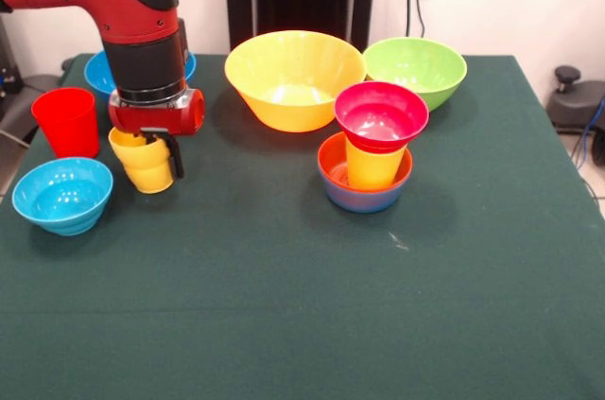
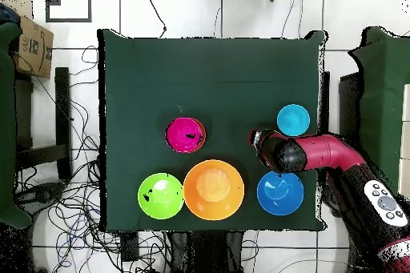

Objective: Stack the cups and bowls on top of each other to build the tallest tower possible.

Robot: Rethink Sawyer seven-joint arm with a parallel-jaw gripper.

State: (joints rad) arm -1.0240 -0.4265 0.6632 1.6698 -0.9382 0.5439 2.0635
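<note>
The arm (image 1: 142, 50) hides much of the medium blue bowl (image 1: 97, 72).

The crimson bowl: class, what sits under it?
Under the crimson bowl stands a yellow cup, inside an orange-red bowl nested in a blue bowl. The cup's rim is covered.

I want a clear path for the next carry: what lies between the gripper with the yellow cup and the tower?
Bare green cloth only, in the front view, between the gripper holding the yellow cup and the tower.
</note>
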